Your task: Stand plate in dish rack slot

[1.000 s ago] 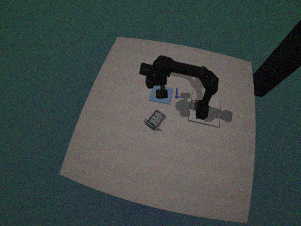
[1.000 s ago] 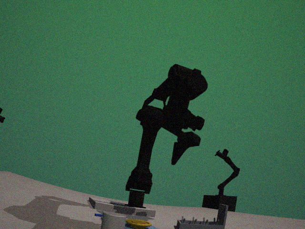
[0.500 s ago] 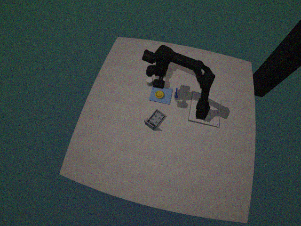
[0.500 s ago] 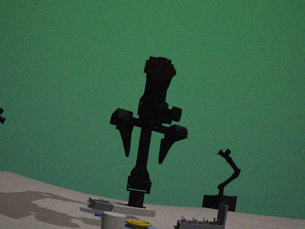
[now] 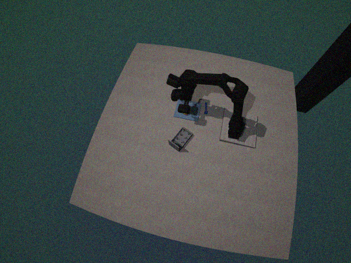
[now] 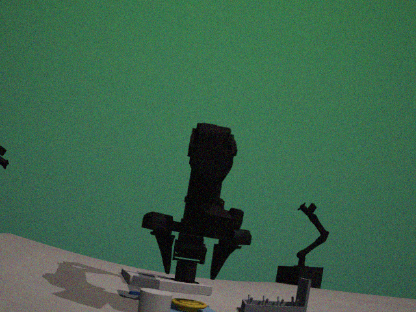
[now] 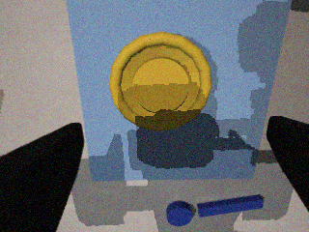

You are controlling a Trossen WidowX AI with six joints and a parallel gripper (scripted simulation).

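Observation:
The yellow round plate (image 7: 160, 72) (image 6: 188, 303) lies flat on a blue mat (image 7: 92, 58) (image 5: 178, 115); in the top view the arm hides nearly all of it. My gripper (image 7: 175, 129) (image 6: 190, 275) is open and empty, pointing down above the mat. In the wrist view the plate is centred a little left of and above the midpoint between the fingertips, and the fingers' shadow falls on its lower edge. The grey dish rack (image 5: 174, 145) (image 6: 303, 292) stands apart from the mat, with short pegs inside and a taller wall at one end. Its slots look empty.
A blue spoon-like thing, with a disc (image 7: 179, 214) and a bar (image 7: 231, 205) (image 5: 205, 108), lies beside the mat. A pale cylinder (image 6: 155, 300) stands near the plate. A low white-edged base (image 6: 184, 288) is under the arm. Another dark arm (image 6: 314, 221) is in the background.

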